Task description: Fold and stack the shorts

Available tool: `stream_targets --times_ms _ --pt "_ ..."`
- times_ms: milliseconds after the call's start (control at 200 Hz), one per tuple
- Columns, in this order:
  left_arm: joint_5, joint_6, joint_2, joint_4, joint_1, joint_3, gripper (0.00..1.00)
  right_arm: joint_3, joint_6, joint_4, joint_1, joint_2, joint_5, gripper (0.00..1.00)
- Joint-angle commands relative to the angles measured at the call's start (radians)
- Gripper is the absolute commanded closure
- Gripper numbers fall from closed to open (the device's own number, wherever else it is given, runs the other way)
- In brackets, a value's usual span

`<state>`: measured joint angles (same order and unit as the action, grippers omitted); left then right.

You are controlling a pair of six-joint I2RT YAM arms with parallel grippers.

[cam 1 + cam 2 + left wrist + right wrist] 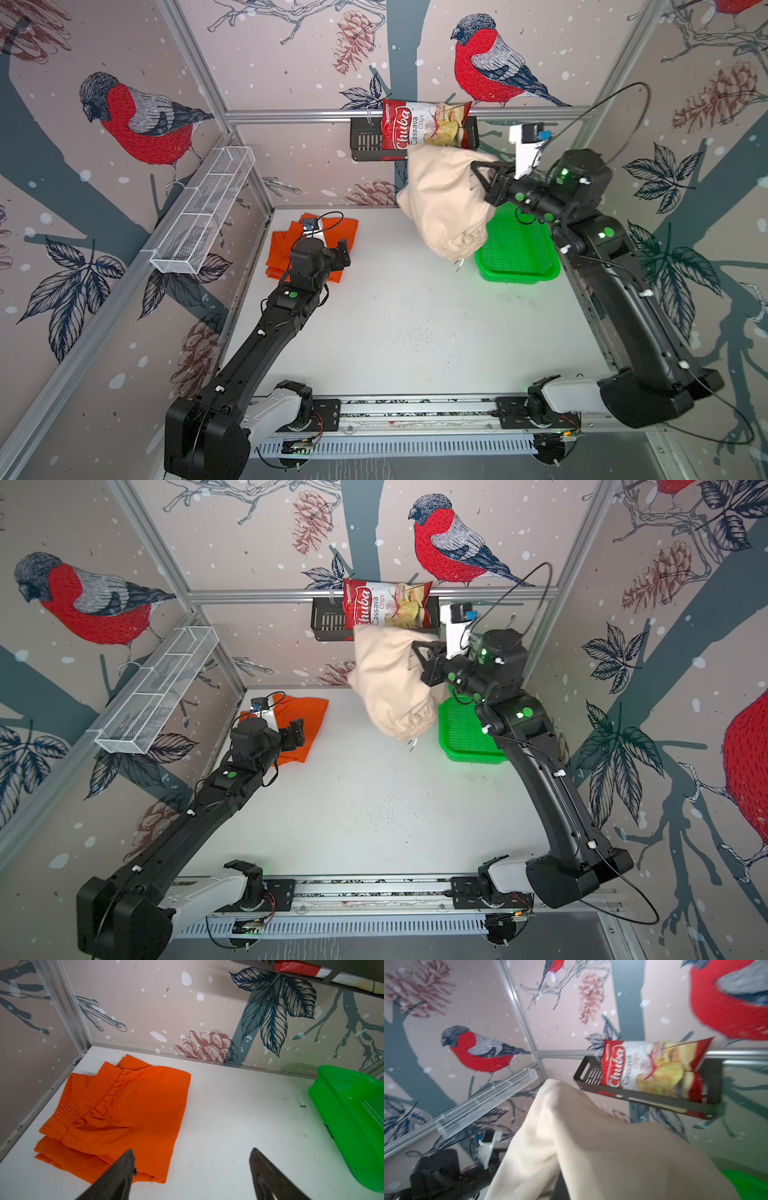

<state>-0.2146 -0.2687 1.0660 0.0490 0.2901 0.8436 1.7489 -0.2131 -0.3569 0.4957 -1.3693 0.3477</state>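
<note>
Dangling from the clamped right gripper (477, 176) in the air, beige shorts (440, 199) seem ready for spreading; open left gripper (345, 253) hovers over folded orange shorts (124, 1109).

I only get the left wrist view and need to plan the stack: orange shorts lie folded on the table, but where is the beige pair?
Observer: Off the table. The right gripper is shut on the beige shorts, holding them in the air.
Operator: Which end hangs down?
Observer: The gathered waistband, its white drawstring dangling below.
Operator: Over anything?
Observer: In both top views they overlap the green basket's far left corner; whether they are over it I cannot tell.
</note>
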Motion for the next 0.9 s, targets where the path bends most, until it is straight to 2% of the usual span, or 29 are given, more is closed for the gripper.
stream_targets --times_ms 0,60,105,125,175,225,240,360,500,690,896 --pt "-0.056 0.019 -0.023 0.009 -0.001 -0.005 0.15 -0.119 -0.04 0.042 0.057 -0.022 -0.017 0.96" --pt "-0.055 0.019 -0.027 0.008 -0.001 -0.016 0.14 -0.227 -0.085 0.071 0.076 -0.034 -0.032 0.94" --pt "-0.05 0.02 -0.029 0.004 -0.002 -0.025 0.15 -0.304 -0.111 0.093 0.081 -0.048 -0.028 0.81" --pt "-0.045 0.019 -0.03 0.002 -0.001 -0.03 0.15 -0.332 -0.122 0.098 0.082 -0.055 -0.034 0.72" --pt "-0.037 0.016 -0.026 -0.001 -0.001 -0.043 0.14 -0.397 -0.141 0.107 0.083 -0.072 -0.068 0.41" --pt "-0.024 0.009 -0.021 -0.006 -0.002 -0.054 0.15 -0.448 -0.142 0.107 0.079 -0.088 -0.116 0.04" --pt "-0.02 0.008 -0.019 -0.01 -0.002 -0.058 0.15 -0.462 -0.141 0.107 0.076 -0.093 -0.129 0.0" --pt "0.026 -0.017 -0.006 -0.038 0.0 -0.086 0.15 -0.524 -0.15 0.09 0.014 -0.138 -0.178 0.0" --pt "0.074 -0.048 0.005 -0.069 -0.001 -0.114 0.15 -0.579 -0.161 0.102 -0.076 -0.198 -0.146 0.0" --pt "0.108 -0.073 0.024 -0.083 0.0 -0.135 0.15 -0.616 -0.152 0.098 -0.138 -0.266 -0.151 0.01" --pt "0.104 -0.069 0.019 -0.09 0.0 -0.151 0.15 -0.684 -0.162 0.099 -0.176 -0.262 -0.249 0.01"
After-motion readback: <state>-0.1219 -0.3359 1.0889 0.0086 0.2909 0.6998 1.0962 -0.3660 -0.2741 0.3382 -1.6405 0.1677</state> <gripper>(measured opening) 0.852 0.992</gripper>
